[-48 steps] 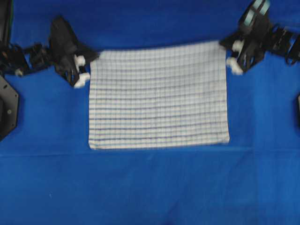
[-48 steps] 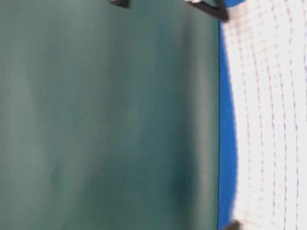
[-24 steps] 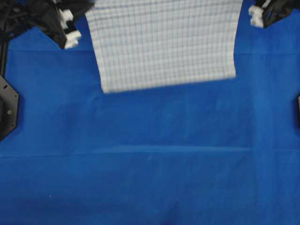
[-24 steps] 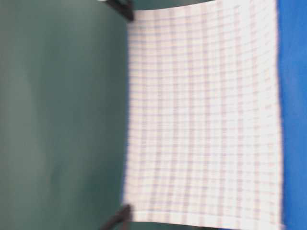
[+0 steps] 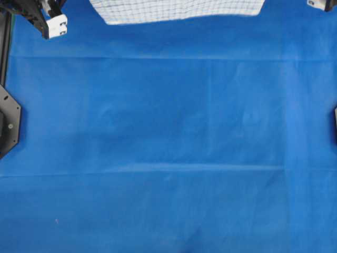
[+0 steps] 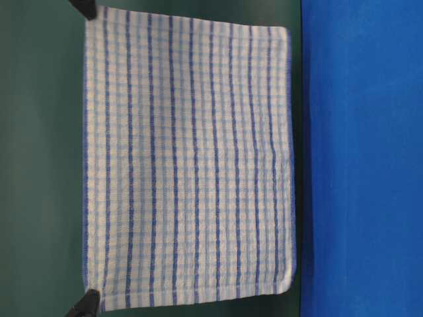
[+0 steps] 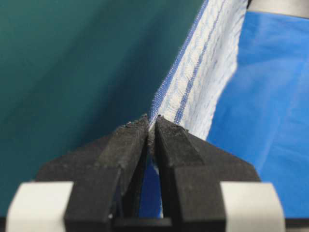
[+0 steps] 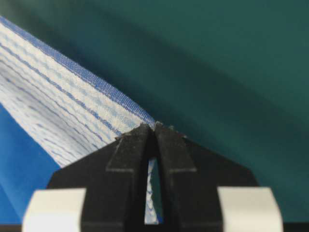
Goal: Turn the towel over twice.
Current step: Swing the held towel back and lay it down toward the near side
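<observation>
The towel [image 6: 192, 158] hangs in the air as a flat sheet, white with bold dark-blue stripes and pale-blue checks, its lower hem just off the blue table covering [image 6: 363, 158]. From overhead only its lower part [image 5: 176, 9] shows, at the far edge of the picture. My left gripper [image 7: 151, 123] is shut on one upper corner of the towel [image 7: 203, 63], the cloth pinched between the black fingertips. My right gripper [image 8: 155, 128] is shut on the other upper corner of the towel [image 8: 58, 96]. A dark fingertip [image 6: 82, 8] sits at one upper corner, another fingertip [image 6: 84, 305] at the other.
The blue table covering [image 5: 168, 147] lies flat with faint creases. The left arm's white finger block [image 5: 56, 25] is at the far left and the right arm's block [image 5: 321, 4] at the far right. Black mounts stand at the left edge [image 5: 8, 121] and right edge [image 5: 335, 124]. A green wall [image 6: 39, 158] is behind.
The towel lay flat on the table a second ago; both grippers have lifted it by its far corners, and it now hangs clear with the bolder striped face toward the table-level camera.
</observation>
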